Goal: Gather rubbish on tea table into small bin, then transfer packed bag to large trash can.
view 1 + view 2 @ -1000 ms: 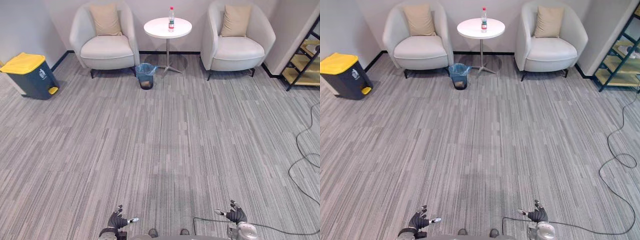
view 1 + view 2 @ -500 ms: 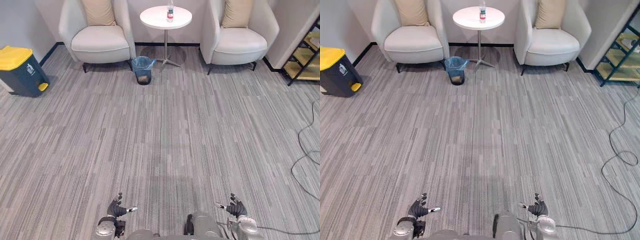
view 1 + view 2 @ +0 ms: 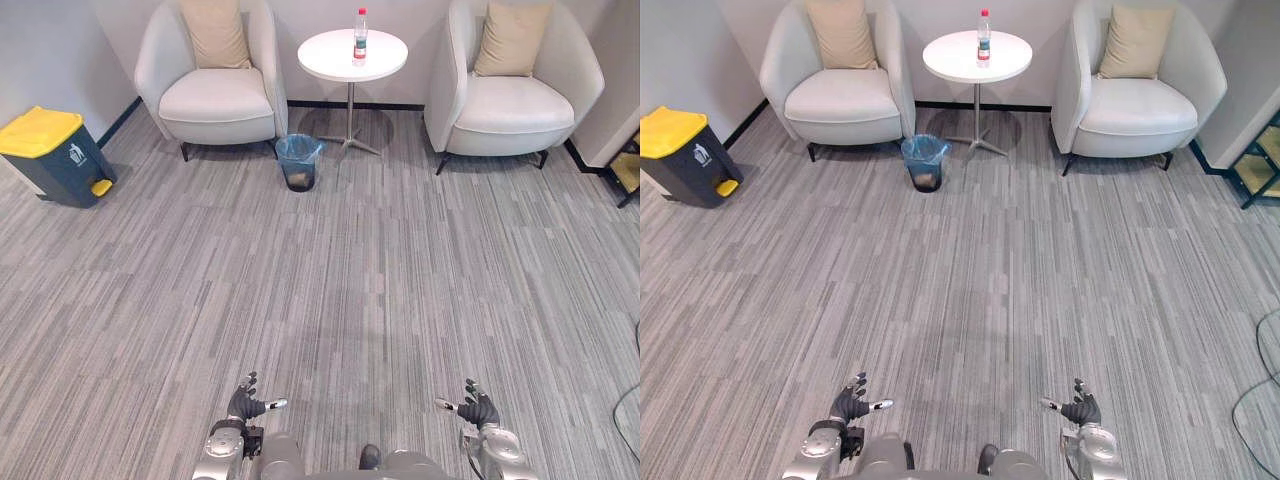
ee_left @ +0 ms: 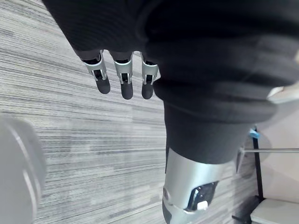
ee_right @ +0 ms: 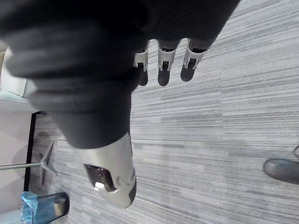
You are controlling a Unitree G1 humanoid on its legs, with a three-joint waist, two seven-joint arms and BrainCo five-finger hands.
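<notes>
Ahead: bottle (image 3: 360, 24) upright on round table (image 3: 325, 56) | blue-lined small bin (image 3: 298, 162) on carpet (image 3: 330, 300) beside table | yellow-lidded trash can (image 3: 55, 155) at far left | left hand (image 3: 245, 404) and right hand (image 3: 480, 410) low, fingers spread, holding nothing.

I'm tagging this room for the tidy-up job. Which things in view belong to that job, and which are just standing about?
Belongs to the job:
bottle on the tea table
small bin
large trash can

Just standing about:
left armchair
right armchair
beige cushions
</notes>
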